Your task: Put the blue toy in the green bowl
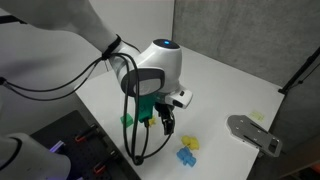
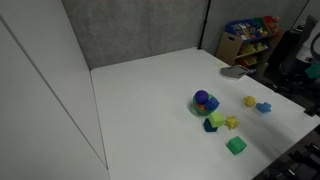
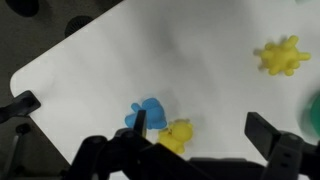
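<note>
- In an exterior view my gripper (image 1: 165,120) hangs above the white table (image 1: 230,90). I see nothing in it, though from this side I cannot tell how far its fingers stand apart. The blue toy (image 1: 187,156) lies on the table near it, lower in the picture, with a yellow toy (image 1: 192,143) just beside it.
- In an exterior view my arm shows only in part, at the right edge. The blue toy (image 2: 263,107) sits toward the far side of the table, beside the yellow toy (image 2: 249,101). The green bowl (image 2: 197,106) stands apart from both, with something blue-purple in its hollow. A few small blocks and a green cube (image 2: 236,146) lie in front of it.
- In the wrist view my fingers (image 3: 199,131) stand wide apart, one at each side of the picture, and they are empty. The blue toy (image 3: 148,113) lies on the table below, by the left finger's tip, touching the yellow toy (image 3: 178,135). A spiky yellow toy (image 3: 282,55) lies well apart. A green sliver at the right border may be the bowl, but too little shows to tell.
- I judge that I am on the approach to the grasp: the toy is not yet held, and the carry to the bowl is not begun. The next move calls for shifting over the blue toy while coming down, and closing on it alone. Since the yellow one touches it, I must line up the fingers so it is not caught too.
</note>
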`<state>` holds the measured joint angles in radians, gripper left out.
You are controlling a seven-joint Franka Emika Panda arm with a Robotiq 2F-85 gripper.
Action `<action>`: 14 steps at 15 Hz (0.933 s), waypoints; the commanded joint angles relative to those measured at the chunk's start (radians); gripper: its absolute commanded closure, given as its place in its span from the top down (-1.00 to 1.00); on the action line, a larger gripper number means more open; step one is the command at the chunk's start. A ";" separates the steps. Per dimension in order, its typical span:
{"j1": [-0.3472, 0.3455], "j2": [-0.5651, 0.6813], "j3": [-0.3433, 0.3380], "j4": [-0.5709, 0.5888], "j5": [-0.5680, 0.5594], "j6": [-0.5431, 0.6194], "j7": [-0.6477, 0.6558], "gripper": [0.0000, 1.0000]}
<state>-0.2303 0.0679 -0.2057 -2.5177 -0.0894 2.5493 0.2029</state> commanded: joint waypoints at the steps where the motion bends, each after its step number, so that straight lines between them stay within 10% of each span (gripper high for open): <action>1: -0.011 0.104 -0.036 0.097 0.030 -0.002 0.040 1.00; 14: -0.073 0.524 -0.067 0.309 0.258 0.195 0.040 1.00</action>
<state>-0.2883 0.5037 -0.2787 -2.2716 0.1364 2.7128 0.2298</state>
